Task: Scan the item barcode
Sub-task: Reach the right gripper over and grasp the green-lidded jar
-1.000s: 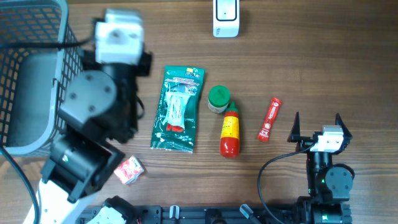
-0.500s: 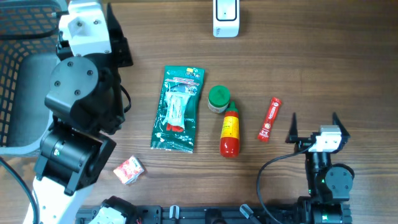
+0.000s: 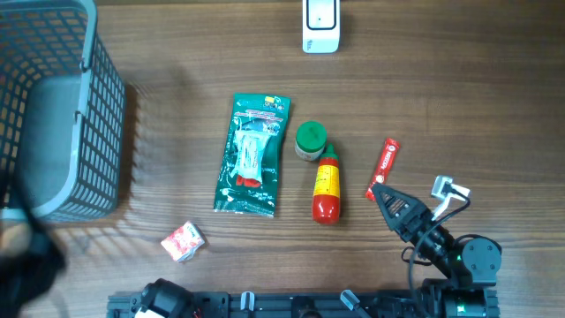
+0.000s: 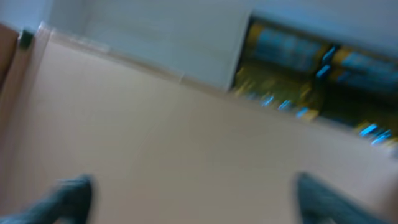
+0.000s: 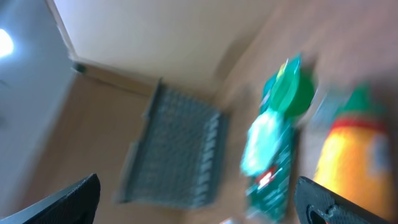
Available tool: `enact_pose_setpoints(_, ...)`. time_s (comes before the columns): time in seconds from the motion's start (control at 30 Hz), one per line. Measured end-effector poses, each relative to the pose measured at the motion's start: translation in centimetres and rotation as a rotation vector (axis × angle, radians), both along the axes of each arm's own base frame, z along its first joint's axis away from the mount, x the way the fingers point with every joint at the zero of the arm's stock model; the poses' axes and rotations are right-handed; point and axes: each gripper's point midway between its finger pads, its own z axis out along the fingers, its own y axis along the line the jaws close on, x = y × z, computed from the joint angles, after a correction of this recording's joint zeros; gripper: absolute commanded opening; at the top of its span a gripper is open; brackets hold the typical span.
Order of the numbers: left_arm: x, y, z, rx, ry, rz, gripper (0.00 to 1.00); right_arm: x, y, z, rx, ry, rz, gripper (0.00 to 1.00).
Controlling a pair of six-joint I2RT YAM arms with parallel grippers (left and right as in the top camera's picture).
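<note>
Overhead: your left arm [image 3: 25,265], which hung beside the basket [image 3: 101,97] a second ago, has swung off to the bottom-left corner and is only a dark blur there. Your right arm [image 3: 463,256] has tipped from upright to a slant. The right jaws now point up-left, their tip just beside the sachet [image 3: 383,168]. Nothing on the surface [image 3: 459,88] has shifted. The packet [image 3: 252,156], bottle [image 3: 327,190], sachet and small pack [image 3: 183,241] lie where they were, all well apart from the scanner [image 3: 320,26] at the far edge.

Left wrist: badly blurred. The left jaws stand wide apart with nothing between the two fingertips [image 4: 62,198]. No item shows here.

Right wrist: also blurred with motion. The right jaws are spread wide and empty, looking across at the bottle, packet and basket.

So no item is in hand and none faces the scanner. I judge that the left arm has finished its turn and the right is starting toward the next item, likely the sachet or bottle. You cannot tell whether anything landed in the basket.
</note>
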Motion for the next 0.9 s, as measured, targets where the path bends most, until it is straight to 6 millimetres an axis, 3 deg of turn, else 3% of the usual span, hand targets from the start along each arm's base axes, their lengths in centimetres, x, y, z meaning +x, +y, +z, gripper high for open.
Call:
enact_pose_setpoints(0.03,-1.2,0.2,0.5,-0.011,-0.037,-0.017,1.0,-0.2,0.2,0.1,0.056,0.052,0.018,0.77)
enact_pose_setpoints(0.07,-2.4,0.5,1.0,-0.023,-0.079,-0.032,1.0,-0.3,0.3,0.3,0.092,0.072,0.026,0.78)
enact_pose_setpoints(0.17,-4.6,1.0,1.9,-0.04,-0.154,-0.058,1.0,-0.8,0.6,2.4,0.114,-0.005,0.058,0.9)
enact_pose_setpoints(0.23,-5.4,1.1,1.5,-0.028,-0.15,-0.067,1.0,-1.0,0.7,3.0,0.121,-0.017,0.069,0.99)
enact_pose_setpoints(0.37,-6.8,1.6,1.0,-0.022,-0.159,-0.064,1.0,-1.2,0.7,4.2,0.124,-0.038,0.069,0.99)
enact_pose_setpoints(0.53,-9.4,2.6,0.8,-0.035,-0.21,-0.036,1.0,-1.3,0.4,7.6,0.093,-0.078,0.042,0.99)
enact_pose_setpoints(0.67,-11.2,3.2,-0.5,-0.042,-0.244,-0.003,1.0,0.7,-0.4,7.8,-0.023,0.055,-0.029,0.99)
enact_pose_setpoints(0.9,-14.2,3.5,-3.7,-0.075,-0.348,0.103,1.0,6.0,-2.8,7.3,-0.379,0.39,-0.114,0.99)
